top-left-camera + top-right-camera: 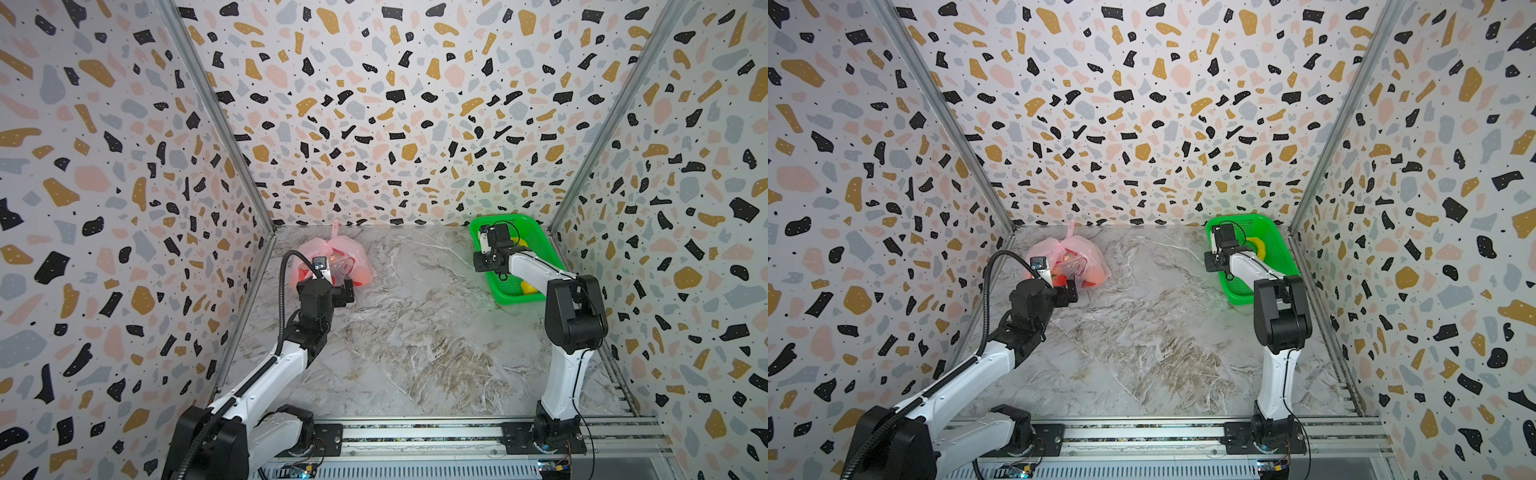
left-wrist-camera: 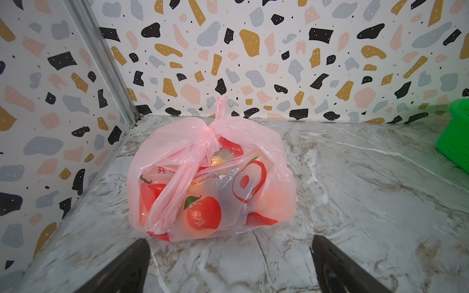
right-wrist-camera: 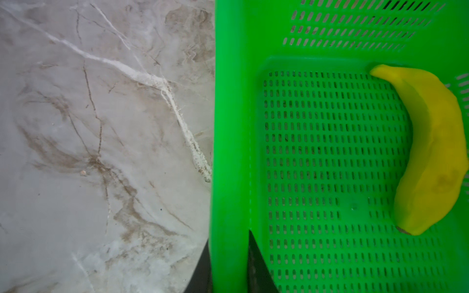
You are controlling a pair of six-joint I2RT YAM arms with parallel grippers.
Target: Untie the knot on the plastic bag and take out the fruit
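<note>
Facing the pink bag just ahead, knot on top, left fingers gape empty; right fingers, far off, pinch the green basket by its wall.

Two arms of one make, left arm and right arm: glossy white shells on the long links, blocky matt-black housings at the joints. On the left, a ribbed black hose running along the links; on the right, a thin black cable down the white shell. At each wrist a small pale camera block. Black base plates with bright screw heads, bolted to a silver rail along the near edge; small circuit boards with thin coloured wires nearer still. Left gripper: two dark, tapered fingers, matt and plain. Right gripper of the same dark make.
</note>
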